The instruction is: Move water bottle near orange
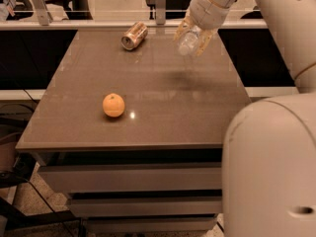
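Note:
The orange (113,105) sits on the brown table (163,117), left of its middle. My gripper (193,37) hangs above the table's far right part and is shut on the clear water bottle (189,41), which it holds tilted in the air, well to the right of and behind the orange. A faint shadow lies on the table below the bottle.
A copper-coloured metal can (134,35) lies on its side at the table's far edge, left of the gripper. My white arm and base (271,157) fill the right side. A rail with posts (159,4) runs behind the table. Drawers sit under the table front.

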You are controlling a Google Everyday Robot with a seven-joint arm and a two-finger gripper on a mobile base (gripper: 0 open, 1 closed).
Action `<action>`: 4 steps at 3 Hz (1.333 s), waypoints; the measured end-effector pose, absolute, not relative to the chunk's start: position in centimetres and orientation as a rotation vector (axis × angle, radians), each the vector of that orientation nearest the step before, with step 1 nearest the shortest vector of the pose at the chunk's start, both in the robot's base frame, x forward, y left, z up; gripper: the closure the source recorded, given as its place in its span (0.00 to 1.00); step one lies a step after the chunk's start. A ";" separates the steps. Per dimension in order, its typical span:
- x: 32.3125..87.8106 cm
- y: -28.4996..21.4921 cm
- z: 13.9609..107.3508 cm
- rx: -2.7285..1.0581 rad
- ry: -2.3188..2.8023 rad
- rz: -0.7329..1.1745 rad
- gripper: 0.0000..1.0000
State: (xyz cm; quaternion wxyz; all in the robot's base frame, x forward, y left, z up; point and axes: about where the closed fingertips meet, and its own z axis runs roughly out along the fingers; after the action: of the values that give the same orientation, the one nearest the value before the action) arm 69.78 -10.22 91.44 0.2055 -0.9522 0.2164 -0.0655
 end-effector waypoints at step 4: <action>60.3 -4.7 88.4 -2.585 0.314 0.099 1.00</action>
State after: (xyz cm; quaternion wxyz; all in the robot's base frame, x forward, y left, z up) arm 60.29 -4.69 88.43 0.2649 -0.9565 0.1163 0.0368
